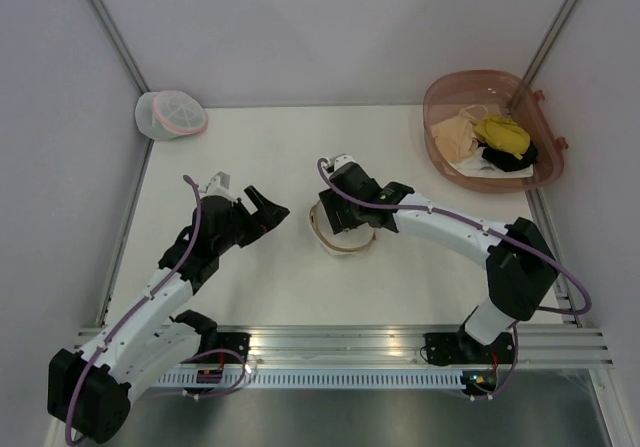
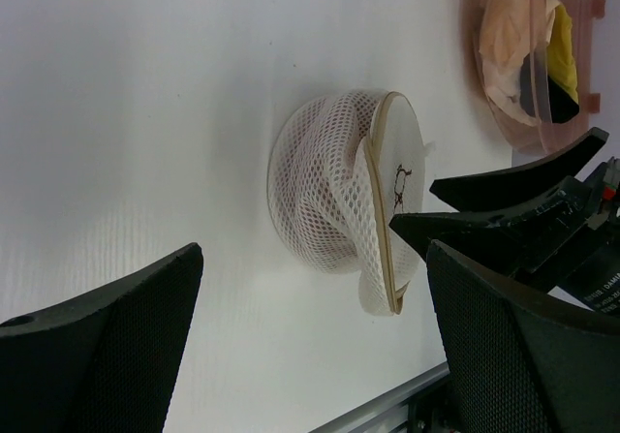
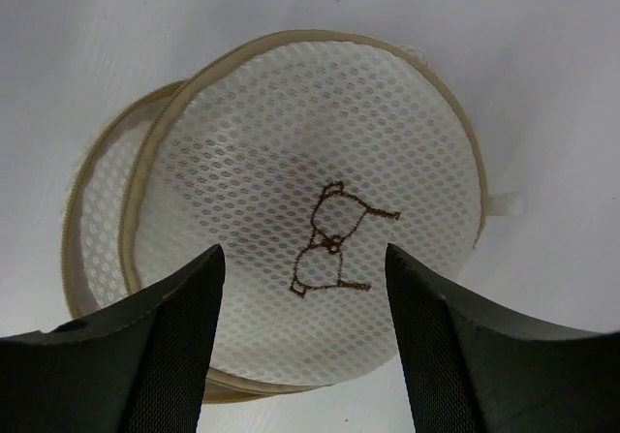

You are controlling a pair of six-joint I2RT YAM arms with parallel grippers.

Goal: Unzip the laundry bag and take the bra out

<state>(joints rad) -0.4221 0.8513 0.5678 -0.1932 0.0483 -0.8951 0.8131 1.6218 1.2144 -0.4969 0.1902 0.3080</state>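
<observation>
The cream mesh laundry bag (image 1: 347, 250) lies mid-table. Its flat face with the brown bra outline (image 3: 329, 239) is lifted and shifted off the base, so the zipped rim gapes on one side (image 2: 387, 259). No red bra shows in any view. My right gripper (image 1: 338, 225) hovers right over the bag's face, jaws open and empty, a finger on each side of the outline (image 3: 302, 273). Its fingers (image 2: 504, 189) show beside the bag in the left wrist view. My left gripper (image 1: 272, 210) is open and empty, a short way left of the bag (image 2: 310, 355).
A pink translucent basket (image 1: 445, 92) at the back right holds beige, yellow (image 1: 503, 133) and black garments. A whiter round bag with a pink band (image 1: 170, 115) lies at the back left corner. An aluminium rail (image 1: 350, 342) runs along the near edge.
</observation>
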